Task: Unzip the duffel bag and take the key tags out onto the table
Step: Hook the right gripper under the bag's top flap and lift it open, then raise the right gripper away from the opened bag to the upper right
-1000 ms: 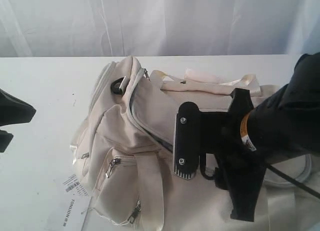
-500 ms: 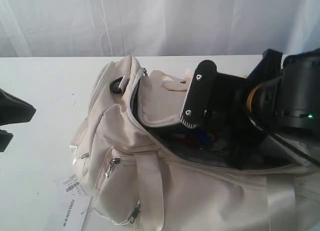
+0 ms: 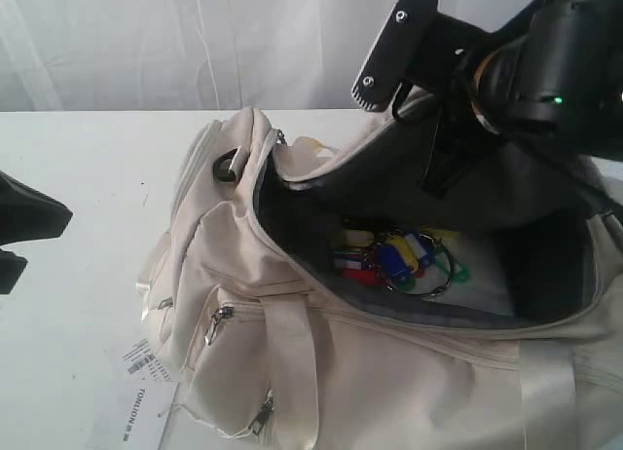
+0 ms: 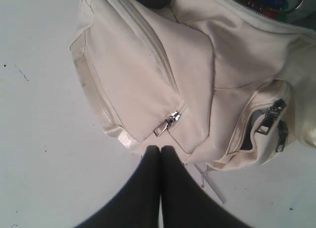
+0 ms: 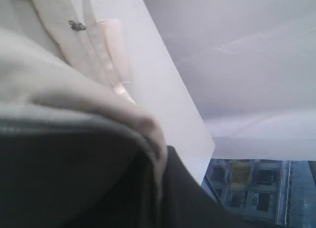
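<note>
The cream duffel bag [image 3: 292, 275] lies on the white table [image 3: 88, 158] with its top wide open, grey lining showing. The coloured key tags [image 3: 389, 260] sit inside on the bag's floor. My right gripper [image 3: 409, 80] is high above the bag's back edge, shut on the bag's top flap, which hangs from it. In the right wrist view the cream flap edge [image 5: 148, 124] is pinched at the right gripper [image 5: 160, 173]. My left gripper [image 3: 58, 218] stays at the far left, shut and empty. Its tips [image 4: 160, 149] hover beside the bag's end pocket [image 4: 148, 90].
A white barcode paper label [image 3: 136, 392] lies on the table at the bag's front left corner. A white curtain [image 3: 195, 41] hangs behind the table. Metal zipper pulls [image 4: 168, 123] hang on the side pockets. The table's far edge [image 5: 197, 139] runs behind the bag.
My right gripper has risen up and back with the flap in it, pulling the bag's mouth open and uncovering the key tags. The left gripper has not moved.
</note>
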